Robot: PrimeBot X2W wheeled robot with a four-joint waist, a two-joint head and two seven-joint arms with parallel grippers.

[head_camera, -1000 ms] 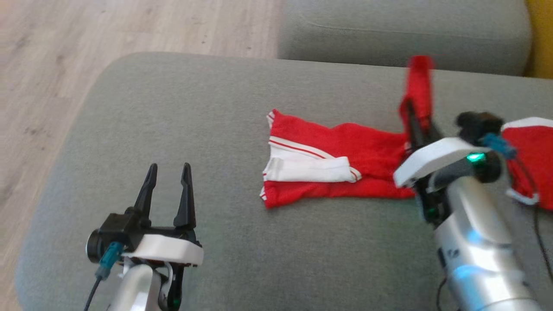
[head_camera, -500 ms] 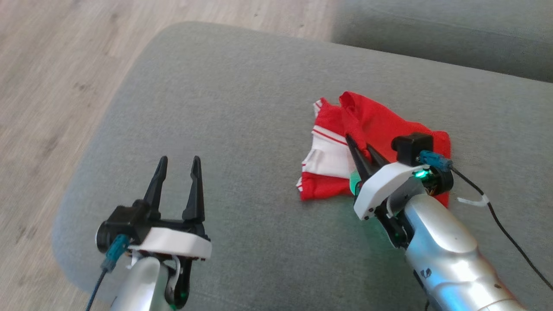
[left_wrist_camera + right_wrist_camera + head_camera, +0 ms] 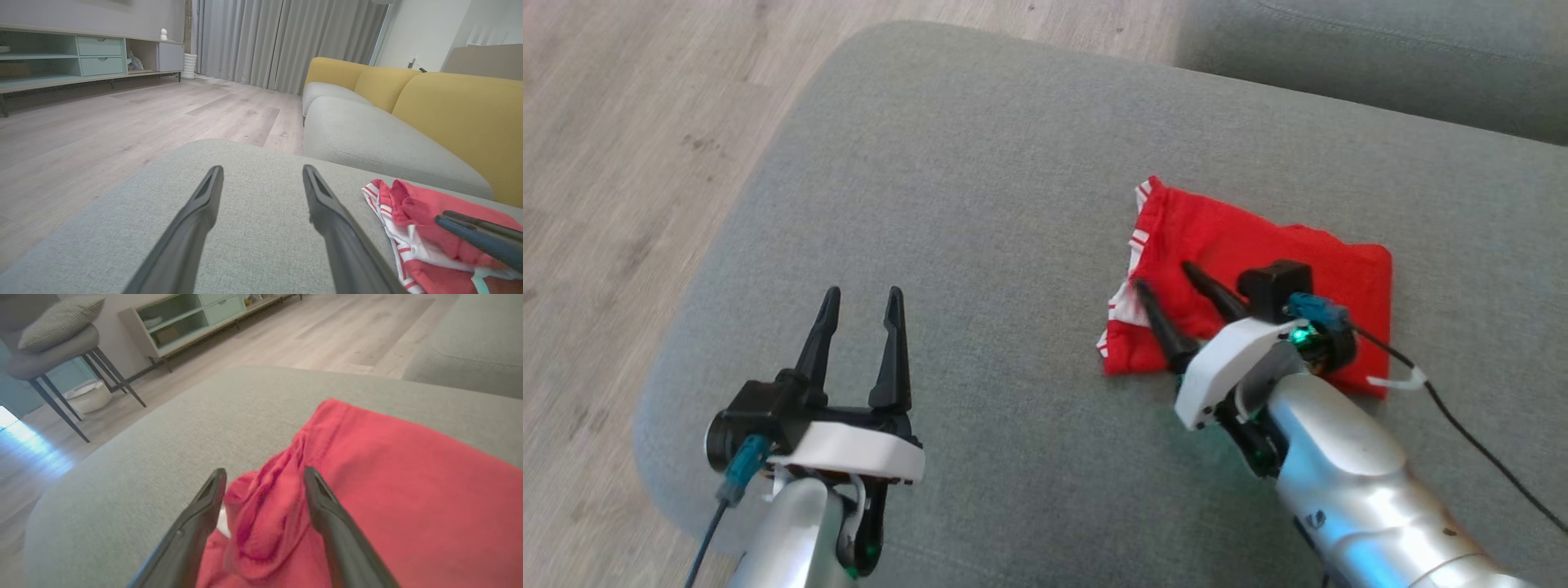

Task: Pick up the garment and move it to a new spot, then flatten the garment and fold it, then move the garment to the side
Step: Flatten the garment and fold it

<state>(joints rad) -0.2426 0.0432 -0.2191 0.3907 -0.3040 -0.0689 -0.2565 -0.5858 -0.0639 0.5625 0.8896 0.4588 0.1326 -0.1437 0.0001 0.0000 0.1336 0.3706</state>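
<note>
Garment: I see the red garment (image 3: 1262, 257) lying folded into a rough rectangle on the grey cushion (image 3: 980, 204), with its white-striped trim showing at the edge nearer my left arm.
Right gripper: the right gripper (image 3: 1165, 275) has its two fingers spread apart and is clamping nothing. It sits low over the trim-side part of the garment.
Garment against right gripper: in the right wrist view a bunched ridge of red cloth rises between the two fingers, and the flat red panel runs off past the right-hand finger. I cannot tell whether the fingertips touch the cloth.
Left gripper: the left gripper (image 3: 863, 291) is spread wide and empty over bare cushion.
Garment against left gripper: the garment lies well apart from it, off to its right. In the left wrist view the striped edge shows beyond the right-hand finger, with the other arm's dark fingers across the cloth.
Surroundings: pale wood floor (image 3: 621, 122) lies beyond the cushion's rounded edge, and a yellow sofa back (image 3: 457, 106) stands behind the garment.
</note>
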